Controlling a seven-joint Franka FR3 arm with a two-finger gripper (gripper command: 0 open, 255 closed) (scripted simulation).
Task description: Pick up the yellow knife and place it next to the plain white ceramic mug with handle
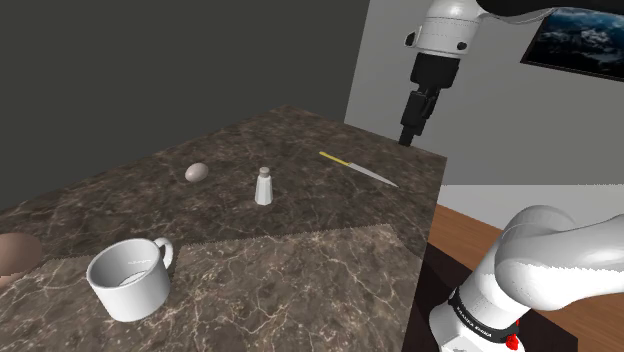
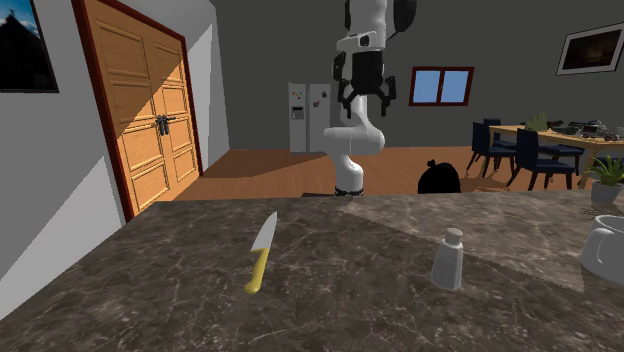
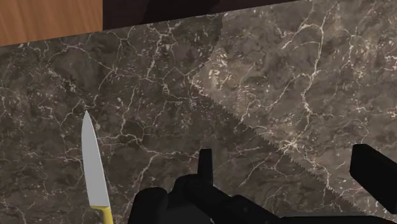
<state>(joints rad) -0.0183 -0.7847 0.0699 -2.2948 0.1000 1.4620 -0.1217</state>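
The knife, with a yellow handle and a grey blade, lies flat on the dark marble table near its far corner. The white mug with a handle stands at the near end, far from the knife. My black gripper hangs open high above the table's far edge, beyond the knife and holding nothing. From the second exterior view the knife lies in front, the gripper is high behind it, and the mug is at the right edge. In the wrist view the knife lies off to one side of the gripper.
A white shaker stands mid-table between knife and mug, and a pale egg-shaped object lies to its left. A brown bowl sits at the shoulder view's left edge. Wooden double doors and wood floor lie beyond the table.
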